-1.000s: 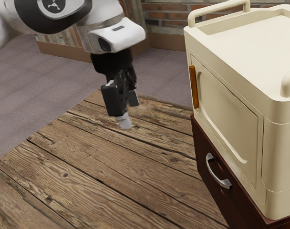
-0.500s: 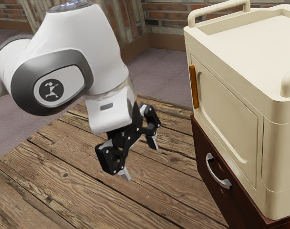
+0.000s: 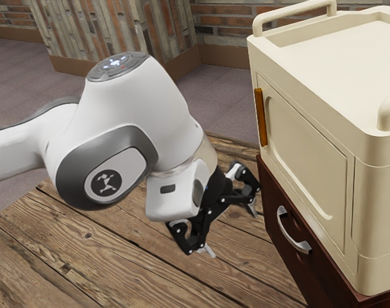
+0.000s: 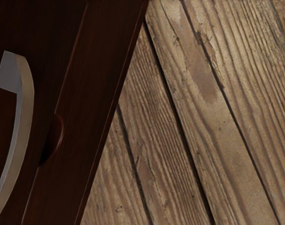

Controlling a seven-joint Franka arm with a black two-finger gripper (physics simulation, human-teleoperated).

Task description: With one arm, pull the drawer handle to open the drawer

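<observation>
Exterior view: a black gripper (image 3: 231, 230), fingers spread apart, near the silver handle (image 4: 25, 110) of a dark drawer (image 3: 296, 266), should straddle it squarely before closing and pulling straight outward.

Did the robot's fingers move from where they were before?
Yes. In the exterior view, the fingers have moved toward the view's right, closer to the silver drawer handle, which stayed put.

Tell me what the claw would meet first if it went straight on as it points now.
Probably the wooden tabletop, close beside the dark cabinet; depth is unclear, so the claw might clip the cabinet's front instead.
</observation>
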